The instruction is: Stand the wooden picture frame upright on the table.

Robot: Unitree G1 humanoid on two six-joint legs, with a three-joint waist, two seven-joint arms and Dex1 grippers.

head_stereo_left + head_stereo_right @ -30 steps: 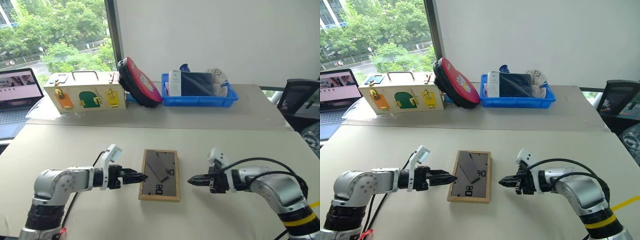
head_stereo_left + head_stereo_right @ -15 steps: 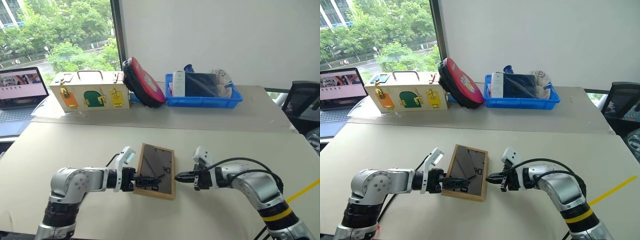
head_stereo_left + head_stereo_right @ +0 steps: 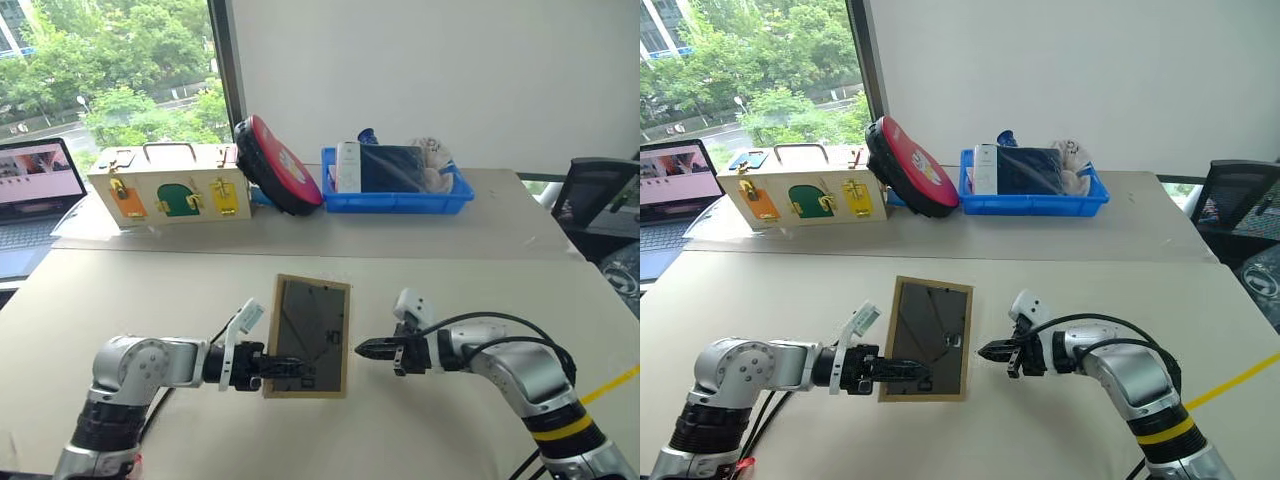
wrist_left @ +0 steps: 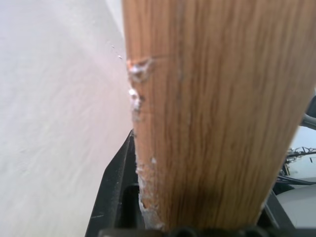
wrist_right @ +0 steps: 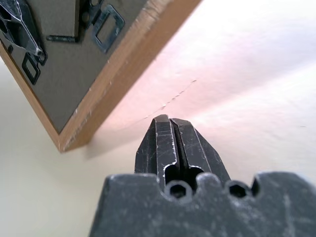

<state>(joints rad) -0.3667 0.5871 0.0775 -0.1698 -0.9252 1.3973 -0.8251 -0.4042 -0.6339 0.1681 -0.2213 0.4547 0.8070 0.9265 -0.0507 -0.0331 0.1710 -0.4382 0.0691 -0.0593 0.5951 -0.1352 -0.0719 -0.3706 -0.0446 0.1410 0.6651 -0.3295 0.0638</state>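
The wooden picture frame is tilted up off the table, its dark grey back and fold-out stand facing me. My left gripper is shut on the frame's lower left edge. In the left wrist view the light-wood edge sits between the black fingers. My right gripper is shut and empty. It points at the frame's right edge from a short gap away. The right wrist view shows its closed fingertips just off a corner of the frame.
Along the back stand a cream box with coloured doors, a red round thing leaning on it, and a blue tray of items. A laptop sits far left, a chair far right.
The frame lay flat a second ago. My left gripper reached over its left edge and closed on it, and the frame now stands tilted up. My right gripper came in toward its right edge.
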